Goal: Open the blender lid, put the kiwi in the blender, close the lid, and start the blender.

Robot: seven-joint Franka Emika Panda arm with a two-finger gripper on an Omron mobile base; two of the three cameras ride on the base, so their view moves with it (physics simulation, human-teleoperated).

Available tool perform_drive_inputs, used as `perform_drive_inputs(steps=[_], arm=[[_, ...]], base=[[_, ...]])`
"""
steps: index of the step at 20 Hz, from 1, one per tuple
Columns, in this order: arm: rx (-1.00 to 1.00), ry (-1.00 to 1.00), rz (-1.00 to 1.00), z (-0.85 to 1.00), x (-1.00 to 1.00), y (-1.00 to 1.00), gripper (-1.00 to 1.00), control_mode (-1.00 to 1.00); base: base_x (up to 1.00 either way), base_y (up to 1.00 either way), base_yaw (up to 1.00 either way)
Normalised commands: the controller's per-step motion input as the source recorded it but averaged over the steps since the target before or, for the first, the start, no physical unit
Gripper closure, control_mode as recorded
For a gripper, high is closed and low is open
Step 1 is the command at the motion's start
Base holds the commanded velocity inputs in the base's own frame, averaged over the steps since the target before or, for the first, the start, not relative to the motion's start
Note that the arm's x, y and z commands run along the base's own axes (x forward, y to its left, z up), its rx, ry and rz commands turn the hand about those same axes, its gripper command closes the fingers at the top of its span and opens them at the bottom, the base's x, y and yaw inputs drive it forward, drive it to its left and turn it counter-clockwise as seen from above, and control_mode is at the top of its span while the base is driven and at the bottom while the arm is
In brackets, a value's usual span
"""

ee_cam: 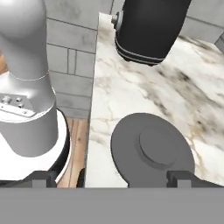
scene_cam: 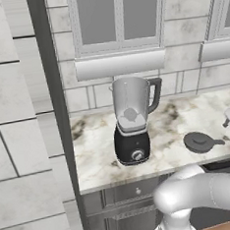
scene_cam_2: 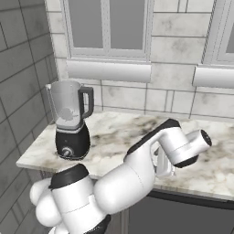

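The blender (scene_cam: 132, 121) stands lidless at the marble worktop (scene_cam: 95, 148) left end. To its right, the blender lid (scene_cam: 200, 142) lies flat near the front edge. The end effector (ee_cam: 113, 177), fingers released wide apart, hovers just to the right of the lid.

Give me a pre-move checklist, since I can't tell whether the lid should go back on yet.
1. Lid off the jar: ok. The blender lid lies flat on the counter, to the right of the blender, whose mouth is open.
2. Kiwi in the jar: cannot tell. A pale round shape sits low behind the tinted wall; it may be the blades.
3. Tool open: ok. Its fingertips stand wide apart with nothing held.
4. Tool centred on the lid: not ok. In the hand view the lid sits towards one fingertip, off the midline.
5. Blender upright and clear of the lid: ok.
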Motion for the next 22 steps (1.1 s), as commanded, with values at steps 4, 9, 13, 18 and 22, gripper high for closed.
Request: perform_drive_inputs(steps=[4,9,13,18,22], arm=[[-0.09,0.0,0.07,-0.34,0.25,0.05,-1.0,-1.0],[-0.05,0.0,-0.08,-0.37,0.37,0.06,-1.0,-1.0],[-0.05,0.0,-0.16,-0.46,0.12,0.03,-1.0,-1.0],[-0.05,0.0,-0.03,-0.21,0.0,0.0,-1.0,-1.0],[-0.13,0.0,-0.08,-0.25,0.0,0.09,-1.0,-1.0]], base=[[0.0,0.0,0.0],[0.0,0.0,0.0],[0.0,0.0,0.0],[0.0,0.0,0.0],[0.0,0.0,0.0]])
